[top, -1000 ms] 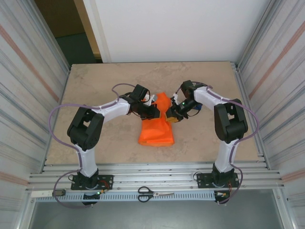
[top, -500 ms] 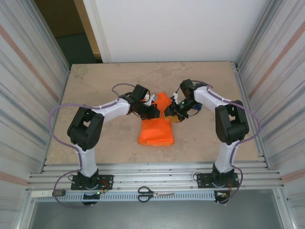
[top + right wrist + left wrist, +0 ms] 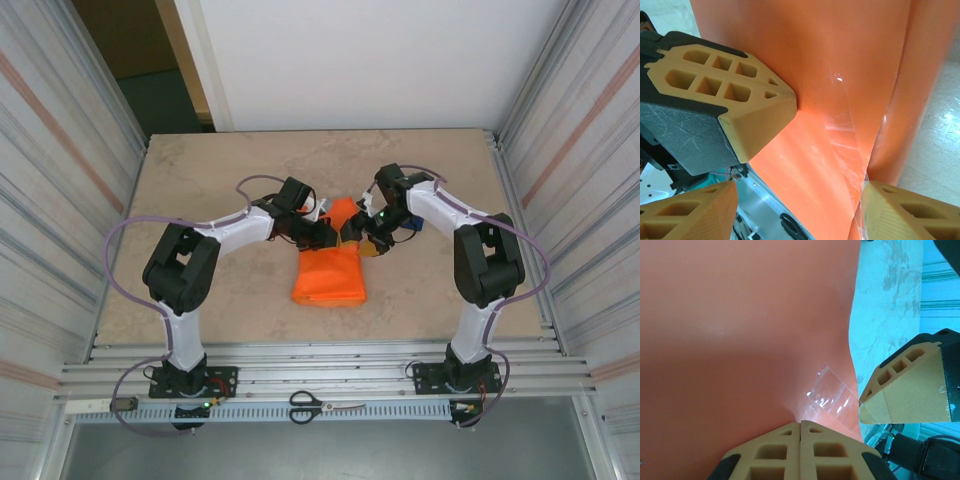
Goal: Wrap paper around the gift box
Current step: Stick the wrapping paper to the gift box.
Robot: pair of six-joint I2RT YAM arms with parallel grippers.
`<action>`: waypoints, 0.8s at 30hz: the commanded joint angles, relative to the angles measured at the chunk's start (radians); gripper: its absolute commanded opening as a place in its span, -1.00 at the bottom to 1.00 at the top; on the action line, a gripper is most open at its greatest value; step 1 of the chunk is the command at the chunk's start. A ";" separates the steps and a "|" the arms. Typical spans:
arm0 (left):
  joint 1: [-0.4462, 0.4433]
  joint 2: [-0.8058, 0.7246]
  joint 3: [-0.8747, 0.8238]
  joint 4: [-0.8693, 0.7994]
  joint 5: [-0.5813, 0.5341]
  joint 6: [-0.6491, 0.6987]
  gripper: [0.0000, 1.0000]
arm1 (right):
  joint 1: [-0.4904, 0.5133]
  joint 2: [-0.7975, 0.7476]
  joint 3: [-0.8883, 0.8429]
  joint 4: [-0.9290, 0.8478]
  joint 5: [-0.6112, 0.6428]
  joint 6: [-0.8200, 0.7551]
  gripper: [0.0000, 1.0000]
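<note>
Centrally on the tabletop (image 3: 200, 180), folded paper (image 3: 328, 275) with its far end raised between two end effectors. Left end effector (image 3: 326, 233) closed, tips pressed against the paper just beside a clear tape strip (image 3: 830, 395). Right end effector (image 3: 354, 235) spread open, one finger on either side of the taped fold.

My beige marbled table (image 3: 200, 180) is evenly lit. One ribbed metal wall (image 3: 60, 200) stands at 9 o'clock and a second metal wall (image 3: 590, 180) at 3. A white panel (image 3: 380, 60) is at 12, a dark doorway (image 3: 150, 70) at 11, and aluminium rails (image 3: 320, 365) at 6.
</note>
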 commanded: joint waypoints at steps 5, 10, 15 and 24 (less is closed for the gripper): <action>-0.021 0.115 -0.062 -0.101 -0.117 0.031 -1.00 | 0.016 -0.030 0.015 -0.010 0.061 0.038 0.44; -0.022 0.115 -0.063 -0.102 -0.124 0.029 -1.00 | 0.020 -0.037 0.014 -0.002 0.087 0.053 0.60; -0.021 0.118 -0.065 -0.102 -0.125 0.029 -1.00 | 0.031 -0.049 0.001 0.028 0.106 0.083 0.80; -0.020 0.123 -0.072 -0.099 -0.128 0.025 -1.00 | 0.059 -0.076 -0.037 0.098 0.182 0.156 0.96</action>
